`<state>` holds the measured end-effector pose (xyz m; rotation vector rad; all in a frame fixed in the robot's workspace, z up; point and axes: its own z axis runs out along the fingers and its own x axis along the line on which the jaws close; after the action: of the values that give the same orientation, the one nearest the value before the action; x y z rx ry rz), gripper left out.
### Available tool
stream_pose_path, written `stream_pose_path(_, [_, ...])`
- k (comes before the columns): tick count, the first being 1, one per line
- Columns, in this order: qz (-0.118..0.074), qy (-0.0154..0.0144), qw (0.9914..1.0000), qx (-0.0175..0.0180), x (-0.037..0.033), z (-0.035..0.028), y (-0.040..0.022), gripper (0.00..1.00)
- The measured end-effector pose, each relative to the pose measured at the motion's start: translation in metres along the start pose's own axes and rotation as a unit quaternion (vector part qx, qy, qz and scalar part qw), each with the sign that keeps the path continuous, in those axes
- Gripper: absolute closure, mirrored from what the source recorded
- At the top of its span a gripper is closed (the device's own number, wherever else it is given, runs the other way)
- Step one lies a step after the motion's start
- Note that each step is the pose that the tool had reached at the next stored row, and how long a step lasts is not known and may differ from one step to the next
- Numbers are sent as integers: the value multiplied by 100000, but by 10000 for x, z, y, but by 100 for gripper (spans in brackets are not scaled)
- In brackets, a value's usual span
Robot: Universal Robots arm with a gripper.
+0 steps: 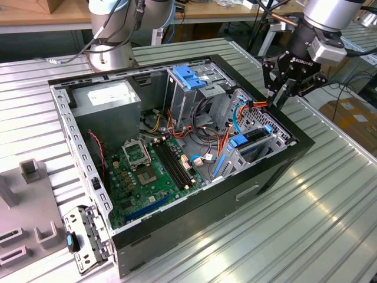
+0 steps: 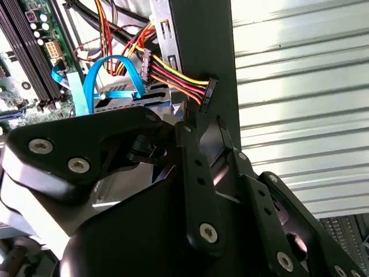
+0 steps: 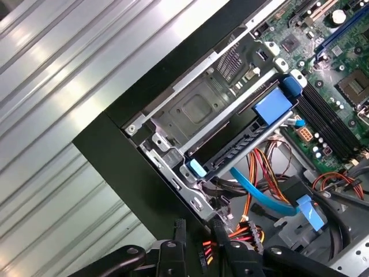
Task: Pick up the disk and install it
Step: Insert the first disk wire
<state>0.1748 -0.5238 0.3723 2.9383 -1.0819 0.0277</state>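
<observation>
Sitting in the drive cage (image 3: pixel 196 109), the disk (image 3: pixel 248 144), gripper (image 1: pixel 280 94) close above

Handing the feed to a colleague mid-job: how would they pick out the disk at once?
Start at the open black computer case and go to its corner at the exterior view's right, near the pincer, where a metal drive cage sits. The disk is the flat dark-grey slab in that cage, edged with small bright blue tabs, unlike the bigger light-blue square latch beside it.
</observation>
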Motion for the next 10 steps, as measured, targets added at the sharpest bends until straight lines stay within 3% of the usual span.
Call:
stream_pose_path(6, [-2741,1,99962,48,-22,20,-77,69])
stream_pose_path(10, [-3423,-2,99941,67,-32,42,-139,69])
